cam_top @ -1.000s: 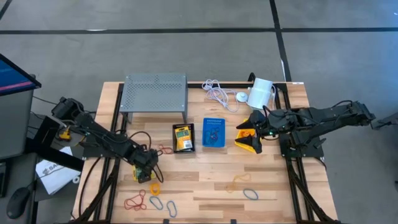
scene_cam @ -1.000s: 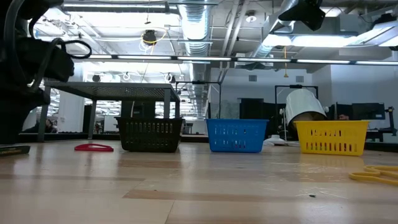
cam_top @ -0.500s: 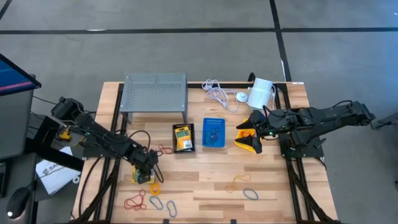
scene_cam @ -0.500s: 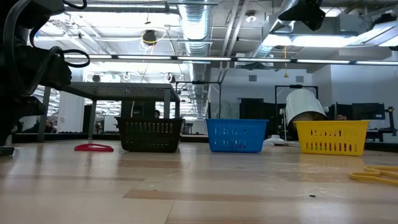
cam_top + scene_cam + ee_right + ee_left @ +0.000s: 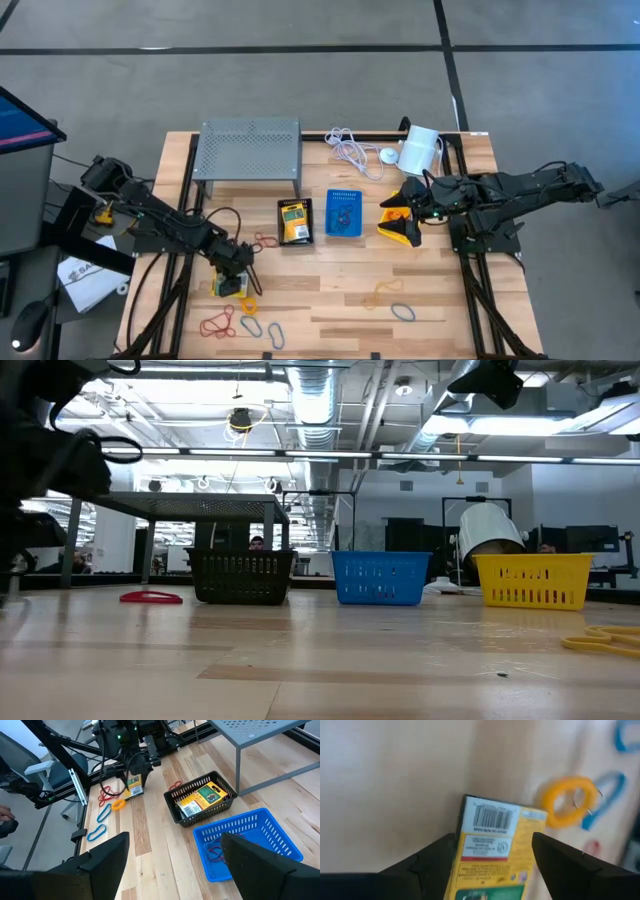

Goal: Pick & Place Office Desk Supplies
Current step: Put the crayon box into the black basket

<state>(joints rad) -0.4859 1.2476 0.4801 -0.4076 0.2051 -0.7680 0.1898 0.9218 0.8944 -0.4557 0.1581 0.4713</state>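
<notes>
My left gripper [image 5: 232,276] stands at the table's near left, part open around a yellow card packet [image 5: 492,850]. An orange loop [image 5: 567,807] and a blue loop [image 5: 602,800] lie just on its near side. More red, blue and orange loops [image 5: 218,323] lie along the near edge. In the middle stand three bins in a row. The black bin [image 5: 294,221] holds another yellow packet, the blue bin [image 5: 344,213] holds loops, and the yellow bin [image 5: 398,225] is on the right. My right gripper [image 5: 175,870] hangs open and empty above the yellow bin. My left gripper has the packet's two long edges [image 5: 462,837] between its two fingers [image 5: 437,862]. It comes steeply from above, with the fingers on either side of the packet's width. The barcode end [image 5: 492,817] points away from the gripper. In the right wrist view the packet [image 5: 133,787] stands tilted below the gripper. I cannot tell whether its lower end touches the table.
A grey perforated stand [image 5: 250,148] is at the far left. A coiled white cable [image 5: 350,150] and a white cylinder [image 5: 420,148] lie at the far right. Bare wood shows in the near middle between the loop groups.
My left gripper has tipped over the packet while moving slightly toward the near edge. The packet lay flat at the low view's left edge a second ago. It has since gone out of that view.
</notes>
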